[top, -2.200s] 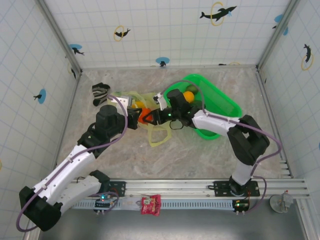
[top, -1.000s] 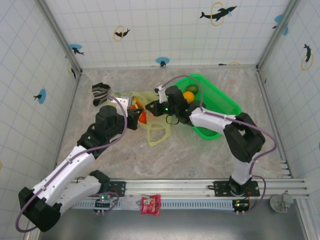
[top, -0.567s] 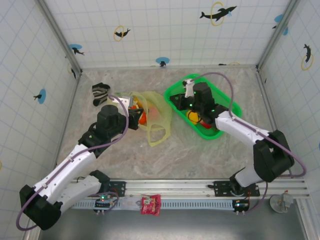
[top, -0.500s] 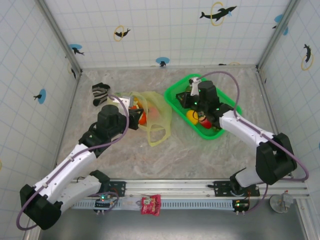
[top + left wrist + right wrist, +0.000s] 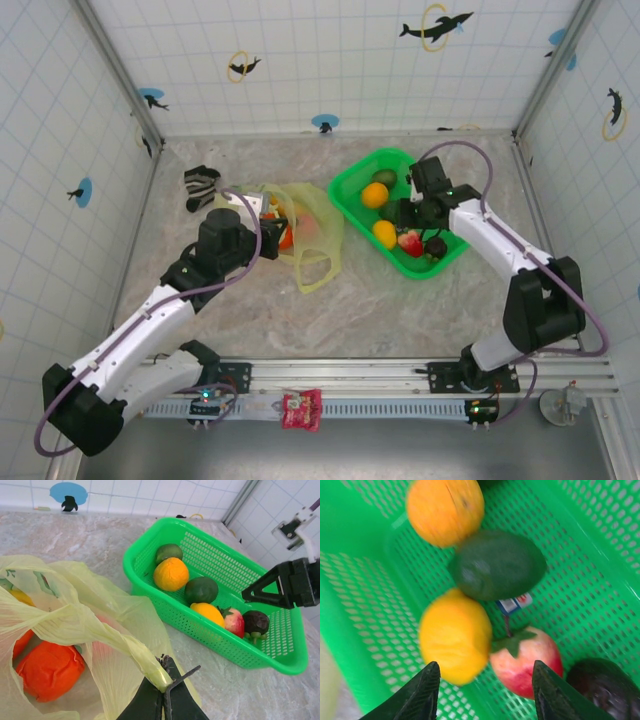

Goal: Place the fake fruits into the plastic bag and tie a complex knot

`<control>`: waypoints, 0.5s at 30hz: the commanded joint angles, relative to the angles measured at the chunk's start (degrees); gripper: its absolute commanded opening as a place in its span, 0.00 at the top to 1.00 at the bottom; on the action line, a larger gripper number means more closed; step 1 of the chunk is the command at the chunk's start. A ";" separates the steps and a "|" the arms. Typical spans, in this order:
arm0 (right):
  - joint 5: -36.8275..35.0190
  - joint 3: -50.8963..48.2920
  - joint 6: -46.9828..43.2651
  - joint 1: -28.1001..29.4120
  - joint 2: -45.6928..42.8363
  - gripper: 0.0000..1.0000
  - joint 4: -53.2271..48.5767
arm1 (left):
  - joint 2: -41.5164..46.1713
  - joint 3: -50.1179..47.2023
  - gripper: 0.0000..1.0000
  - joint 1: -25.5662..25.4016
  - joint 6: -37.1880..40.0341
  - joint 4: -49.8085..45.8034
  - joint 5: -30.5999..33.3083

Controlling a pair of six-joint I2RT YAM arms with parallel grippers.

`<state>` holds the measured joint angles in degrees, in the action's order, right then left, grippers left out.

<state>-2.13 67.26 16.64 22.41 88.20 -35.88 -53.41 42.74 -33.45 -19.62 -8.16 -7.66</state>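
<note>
On the surface (image 5: 380,310), the green basket (image 5: 345,195) near the far right corner holds loose fake fruits (image 5: 200,589) just right of the plastic bag (image 5: 322,228), a twisted fold of the bag pinched tight in the left gripper (image 5: 164,680), while the right gripper (image 5: 484,667), empty and half-spread, hangs straight above the touching yellow fruit (image 5: 454,637) and pink fruit (image 5: 527,660).

Your L arm (image 5: 140,330) reaches fwd from its base at lower left, elbow bent, wrist held well above the table. L gripper (image 5: 162,692): jaws pinched together on a twisted fold of the plastic bag (image 5: 75,625). Your R arm (image 5: 500,240) climbs the right side, forearm angled inward, wrist tipped down. R gripper (image 5: 485,672) hangs w/ fingers spread well apart.
</note>
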 commanded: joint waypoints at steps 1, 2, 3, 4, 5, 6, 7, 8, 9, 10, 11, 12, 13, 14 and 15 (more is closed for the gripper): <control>-4.52 3.02 -6.55 -0.07 2.50 0.46 -5.06 | -0.10 0.74 1.00 -0.44 0.97 0.99 0.54; -4.56 3.05 -7.57 -0.09 3.11 0.45 -4.62 | -0.07 0.71 1.00 -0.48 1.05 1.04 0.62; -4.30 3.09 -8.60 -0.08 3.77 0.44 -4.48 | -0.10 0.68 1.00 -0.56 1.15 0.96 0.69; -4.01 3.34 -9.21 -0.08 4.66 0.42 -4.49 | 0.00 0.73 1.00 -0.73 1.32 1.01 0.81; -3.53 3.61 -9.47 -0.06 5.59 0.39 -4.65 | 0.05 0.83 1.00 -0.96 1.49 0.95 0.97; -3.46 3.74 -9.76 -0.10 6.66 0.38 -4.92 | 0.03 0.97 1.00 -1.07 1.72 0.66 1.21; -4.14 4.03 -9.70 -0.22 7.80 0.38 -5.23 | 0.13 1.12 1.00 -1.22 2.09 0.50 1.55; -4.02 4.10 -9.57 -0.34 8.54 0.38 -5.31 | 0.19 1.19 1.00 -1.35 2.44 0.30 1.91; -3.25 3.87 -9.53 -0.40 9.14 0.38 -5.16 | 0.23 1.21 1.00 -1.51 2.76 0.11 2.40; -2.79 3.59 -9.50 -0.52 9.79 0.39 -4.87 | 0.27 1.20 1.00 -1.54 2.91 0.00 2.80; -2.69 3.50 -9.44 -0.49 10.24 0.39 -4.82 | 0.34 1.34 1.00 -1.61 2.97 -0.12 3.01; -2.57 3.36 -9.35 -0.46 10.85 0.39 -4.73 | 0.41 1.34 1.00 -1.62 2.97 -0.10 3.15; -2.53 3.16 -9.37 -0.47 11.41 0.39 -4.69 | 0.44 1.31 1.00 -1.65 2.98 -0.27 3.10; -2.88 3.05 -9.26 -0.49 11.83 0.38 -4.80 | 0.49 1.45 1.00 -1.73 3.05 -0.22 3.17; -3.61 2.82 -9.10 -0.53 12.23 0.34 -4.80 | 0.47 1.43 1.00 -1.70 3.08 -0.32 3.14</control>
<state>-4.93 69.32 8.10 22.11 99.39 -39.40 -53.41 42.74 -34.85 -17.93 -8.23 -5.48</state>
